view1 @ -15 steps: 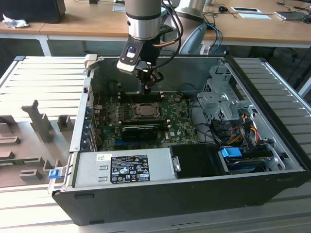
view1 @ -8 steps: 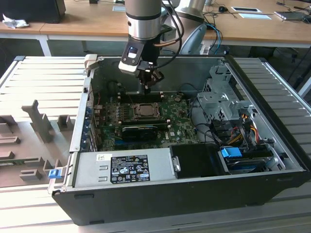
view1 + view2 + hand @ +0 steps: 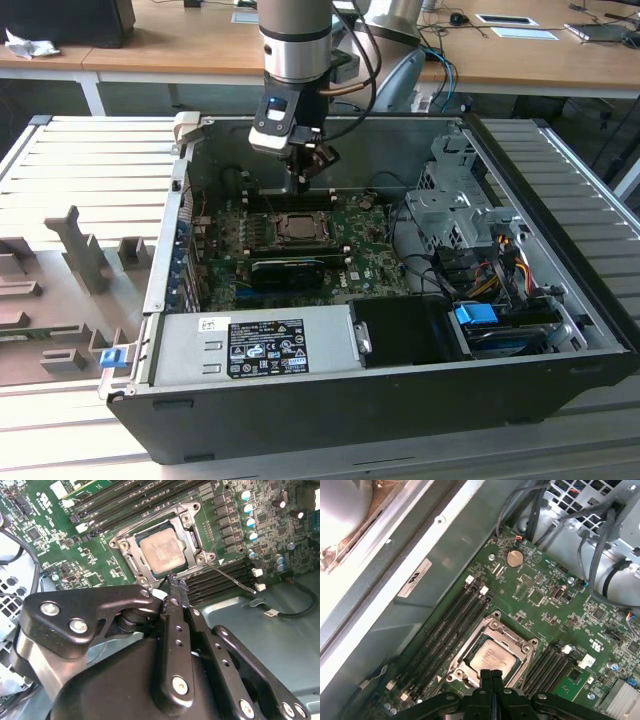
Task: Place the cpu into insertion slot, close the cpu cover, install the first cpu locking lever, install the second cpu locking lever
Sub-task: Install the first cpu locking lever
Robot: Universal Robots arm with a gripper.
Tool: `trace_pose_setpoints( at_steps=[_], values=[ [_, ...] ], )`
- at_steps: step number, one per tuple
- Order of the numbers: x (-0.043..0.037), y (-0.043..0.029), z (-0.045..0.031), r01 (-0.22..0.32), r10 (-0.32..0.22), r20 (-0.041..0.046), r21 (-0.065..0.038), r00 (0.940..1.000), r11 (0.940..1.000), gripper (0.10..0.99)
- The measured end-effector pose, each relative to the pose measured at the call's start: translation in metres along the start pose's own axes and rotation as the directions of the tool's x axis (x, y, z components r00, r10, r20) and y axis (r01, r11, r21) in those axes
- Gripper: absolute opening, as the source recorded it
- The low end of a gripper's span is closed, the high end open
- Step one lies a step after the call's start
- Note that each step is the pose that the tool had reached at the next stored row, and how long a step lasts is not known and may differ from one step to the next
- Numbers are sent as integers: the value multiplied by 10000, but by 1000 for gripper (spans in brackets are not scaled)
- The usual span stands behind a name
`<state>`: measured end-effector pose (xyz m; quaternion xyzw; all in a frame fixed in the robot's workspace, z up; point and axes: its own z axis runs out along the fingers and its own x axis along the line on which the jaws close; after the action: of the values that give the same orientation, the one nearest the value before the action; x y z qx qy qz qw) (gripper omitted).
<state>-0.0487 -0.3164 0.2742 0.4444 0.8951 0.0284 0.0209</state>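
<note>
Exterior view: I see 1 open computer case [image 3: 300, 400] lying on its side. It holds the green board [image 3: 375, 262], a grey power supply [image 3: 255, 345] along the near wall and a metal drive cage [image 3: 450, 205] toward the exterior view's right. On the board, the insertion slot [image 3: 471, 651] holds the cpu [image 3: 297, 226], seated flat with its pale metal top up. The cpu cover [image 3: 192, 537] lies flat around the chip, framing it. 1 thin locking lever [image 3: 231, 578] angles out from a corner of the cover, across the long black slots. The gripper [image 3: 302, 183] hangs just above the socket's edge. In both wrist views its 2 fingers [image 3: 489, 680] are pressed together with nothing between them. The tips are just beside the cover's rim, clear of the chip.
</note>
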Motion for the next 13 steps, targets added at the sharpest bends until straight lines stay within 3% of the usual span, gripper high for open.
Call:
trace_pose_setpoints(
  at_steps=[13],
  values=[
    [0, 0, 0, 821, -821, -57, -12, 9966, 9966, 106]
  ],
)
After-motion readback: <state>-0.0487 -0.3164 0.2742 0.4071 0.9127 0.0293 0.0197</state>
